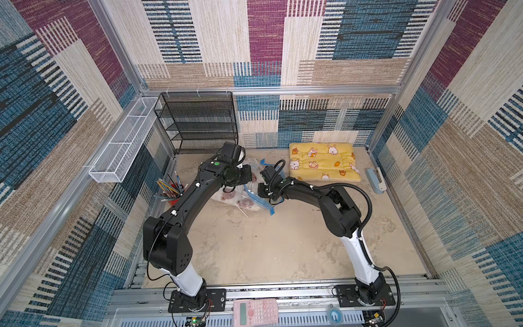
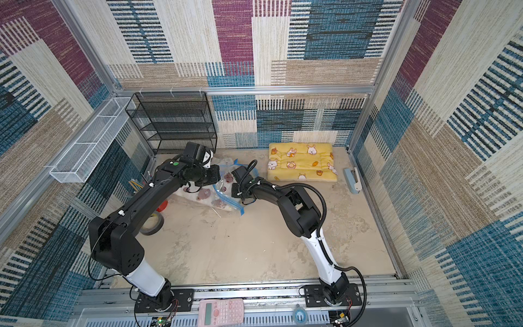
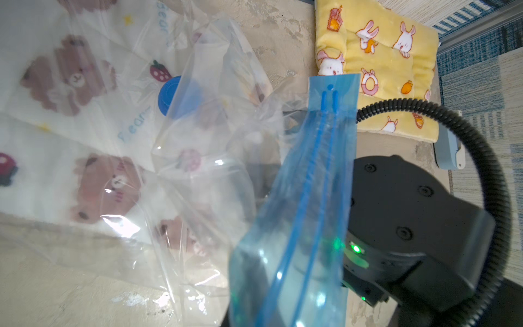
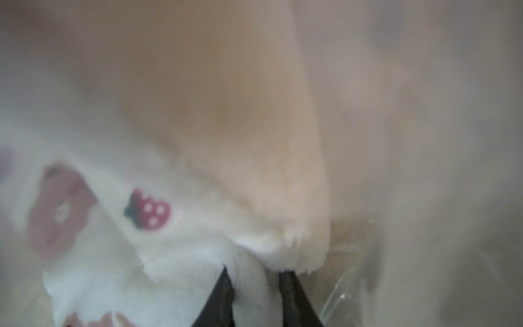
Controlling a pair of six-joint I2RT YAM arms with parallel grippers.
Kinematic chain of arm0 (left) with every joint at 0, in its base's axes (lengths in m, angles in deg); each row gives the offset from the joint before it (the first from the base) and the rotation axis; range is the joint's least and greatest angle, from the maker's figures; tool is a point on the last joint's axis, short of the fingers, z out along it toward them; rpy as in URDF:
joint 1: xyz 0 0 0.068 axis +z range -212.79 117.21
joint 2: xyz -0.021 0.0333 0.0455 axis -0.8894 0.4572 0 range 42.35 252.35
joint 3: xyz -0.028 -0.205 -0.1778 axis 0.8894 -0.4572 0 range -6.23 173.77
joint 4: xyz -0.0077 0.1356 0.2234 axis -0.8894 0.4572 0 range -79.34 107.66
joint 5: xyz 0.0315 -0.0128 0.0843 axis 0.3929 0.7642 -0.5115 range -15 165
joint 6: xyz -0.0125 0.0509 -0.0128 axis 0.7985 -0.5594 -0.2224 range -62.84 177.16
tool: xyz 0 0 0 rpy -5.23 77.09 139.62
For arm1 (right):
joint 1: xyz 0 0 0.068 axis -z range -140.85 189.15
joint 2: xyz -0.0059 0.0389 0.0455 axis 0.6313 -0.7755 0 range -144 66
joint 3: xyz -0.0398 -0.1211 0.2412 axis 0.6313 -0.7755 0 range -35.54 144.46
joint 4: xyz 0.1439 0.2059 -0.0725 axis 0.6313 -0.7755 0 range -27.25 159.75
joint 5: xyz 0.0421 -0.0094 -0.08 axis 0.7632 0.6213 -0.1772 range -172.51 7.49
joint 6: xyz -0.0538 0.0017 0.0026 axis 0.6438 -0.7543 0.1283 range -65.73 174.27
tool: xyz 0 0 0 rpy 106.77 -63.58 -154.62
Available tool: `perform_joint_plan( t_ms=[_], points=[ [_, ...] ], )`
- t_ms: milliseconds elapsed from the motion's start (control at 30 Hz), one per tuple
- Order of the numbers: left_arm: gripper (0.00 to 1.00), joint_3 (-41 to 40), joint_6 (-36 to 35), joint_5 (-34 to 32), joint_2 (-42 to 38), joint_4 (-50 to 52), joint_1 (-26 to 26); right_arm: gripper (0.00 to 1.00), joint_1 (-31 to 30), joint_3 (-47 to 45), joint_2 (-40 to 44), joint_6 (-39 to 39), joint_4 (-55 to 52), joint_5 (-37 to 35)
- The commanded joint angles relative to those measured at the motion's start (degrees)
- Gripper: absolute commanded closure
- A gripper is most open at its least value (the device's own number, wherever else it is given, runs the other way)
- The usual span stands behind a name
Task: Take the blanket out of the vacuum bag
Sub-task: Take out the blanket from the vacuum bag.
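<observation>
Fingers on the right [image 4: 223, 300] pinch the blanket [image 4: 198, 249] inside the bag [image 3: 203, 175]; left fingers [image 1: 249, 175], pressed together, hold its zip strip [image 3: 319, 170].

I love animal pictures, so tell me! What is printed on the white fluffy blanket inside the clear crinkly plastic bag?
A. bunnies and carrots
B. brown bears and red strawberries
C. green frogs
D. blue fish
B: through the clear crinkly plastic vacuum bag the white fluffy blanket shows brown bears and red strawberries; the bunnies are on the yellow padded mat instead.
</observation>
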State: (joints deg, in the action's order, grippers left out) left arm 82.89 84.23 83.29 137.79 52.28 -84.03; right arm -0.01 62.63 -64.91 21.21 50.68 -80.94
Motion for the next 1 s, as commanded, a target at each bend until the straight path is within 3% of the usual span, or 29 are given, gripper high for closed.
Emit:
perform_joint_plan(
  t_ms=[0, 67, 167, 367, 700, 967],
  points=[
    [1.00, 0.0, 0.5, 0.7, -0.1, 0.2, 0.1, 0.91, 0.0, -2.7, 4.2, 2.6, 4.0, 3.8],
    [1.00, 0.1, 0.5, 0.6, -0.2, 0.2, 0.1, 1.00, 0.0, -5.7, 8.8, 4.5, 8.6, 5.8],
    [1.00, 0.0, 0.5, 0.6, -0.3, 0.2, 0.1, 1.00, 0.0, -10.6, 15.5, 7.9, 15.1, 8.3],
    [1.00, -0.2, 0.5, 0.3, -0.5, 0.1, 0.1, 1.00, 0.0, -16.9, 21.5, 13.1, 24.3, 21.2],
    [1.00, -0.3, 0.6, 0.2, -0.6, -0.1, 0.1, 1.00, -0.3, -25.7, 27.5, 19.9, 28.4, 18.4],
    [1.00, -0.4, 0.5, 0.3, -0.5, -0.1, 0.1, 1.00, -1.3, -33.9, 33.4, 27.2, 32.3, 12.1]
  ],
)
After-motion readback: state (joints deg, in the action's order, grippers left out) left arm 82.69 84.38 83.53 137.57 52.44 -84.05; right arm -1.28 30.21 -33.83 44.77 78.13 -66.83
